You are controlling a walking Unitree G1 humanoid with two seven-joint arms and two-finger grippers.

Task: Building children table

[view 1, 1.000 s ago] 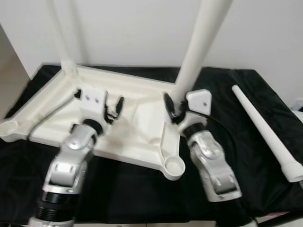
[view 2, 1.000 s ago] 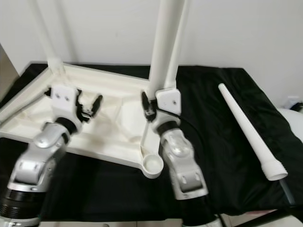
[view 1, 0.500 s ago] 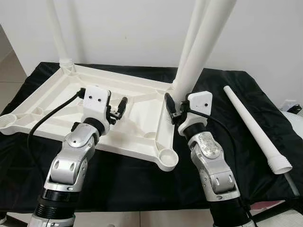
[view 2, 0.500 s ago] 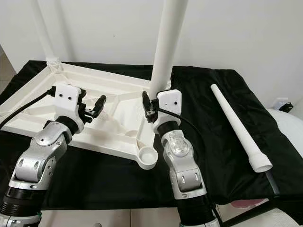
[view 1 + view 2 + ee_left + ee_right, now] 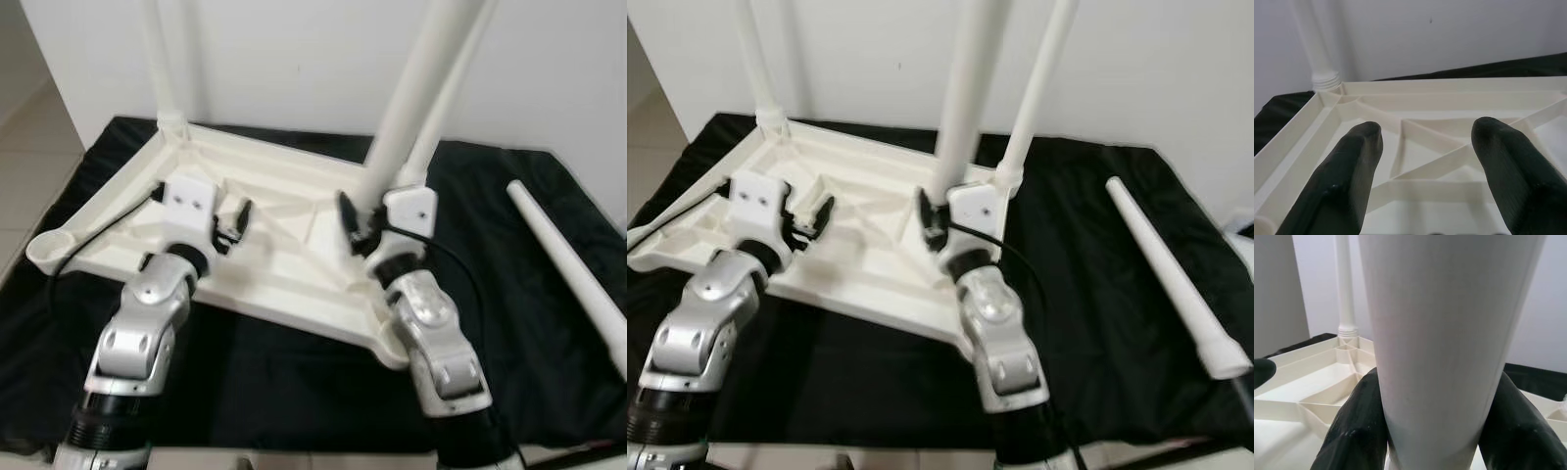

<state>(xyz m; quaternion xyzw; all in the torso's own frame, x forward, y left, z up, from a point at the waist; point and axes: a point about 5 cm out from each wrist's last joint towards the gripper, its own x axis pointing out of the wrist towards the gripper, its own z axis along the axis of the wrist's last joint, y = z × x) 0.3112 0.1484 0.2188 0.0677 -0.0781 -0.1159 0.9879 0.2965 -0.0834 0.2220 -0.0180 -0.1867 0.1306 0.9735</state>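
Observation:
A white plastic tabletop lies upside down on a black cloth. One white leg stands in its far left corner and another leg in its far right corner. My right gripper is shut on a third upright leg, near its lower end; its fingers press both sides of that leg. Over the middle ribs of the tabletop hovers my left gripper, open and holding nothing. A fourth leg lies loose on the cloth at the right.
The cloth-covered table stands against a white wall. An empty round socket shows at the tabletop's near left corner. My right forearm covers the near right corner. Bare floor lies to the left.
The whole picture has shifted, so the camera moved. The right gripper still holds the upright leg and the left stays open. The near right socket is now behind my right forearm.

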